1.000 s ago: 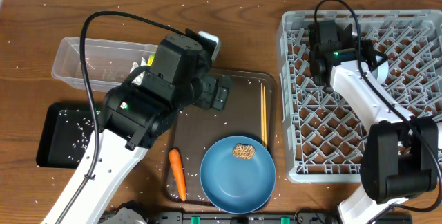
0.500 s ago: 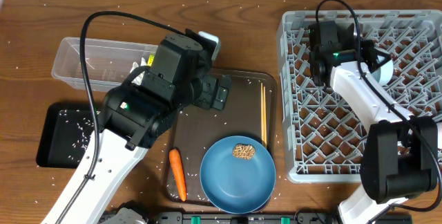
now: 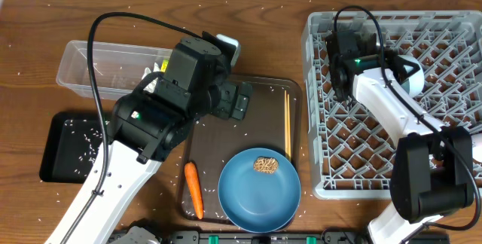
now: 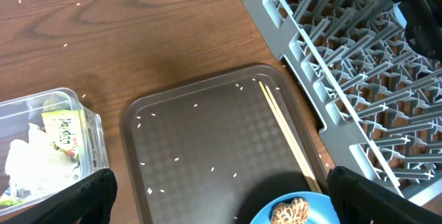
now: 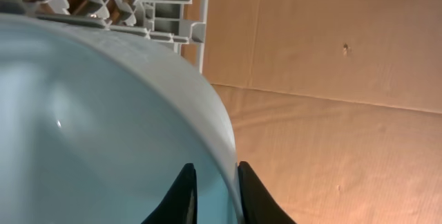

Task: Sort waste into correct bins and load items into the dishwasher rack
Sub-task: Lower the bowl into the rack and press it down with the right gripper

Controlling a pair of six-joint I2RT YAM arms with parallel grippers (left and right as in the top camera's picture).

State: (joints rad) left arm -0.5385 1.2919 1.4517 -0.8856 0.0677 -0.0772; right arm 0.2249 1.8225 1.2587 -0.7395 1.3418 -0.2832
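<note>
Counts as partly done: crumpled paper [image 4: 27, 158] in the clear tub [image 3: 83, 59], some rice grains [image 3: 79, 127] in the black tray [image 3: 56, 165], white bowl [image 5: 83, 127] at the dishwasher rack [image 3: 444, 33], its rim loose between the opening right jaws. Leaves the carrot [image 3: 194, 190], the brown lump [image 3: 265, 164] on the blue plate [image 3: 260, 199], the chopsticks [image 3: 287, 123] on the brown tray [image 4: 193, 141], and loose rice across the worktop [image 3: 45, 18]. Shows the left jaws spread wide and empty above that tray. Cannot make out the cups. Differs from the earlier frame in a leftward shift of the right wrist and bowl across the rack.
</note>
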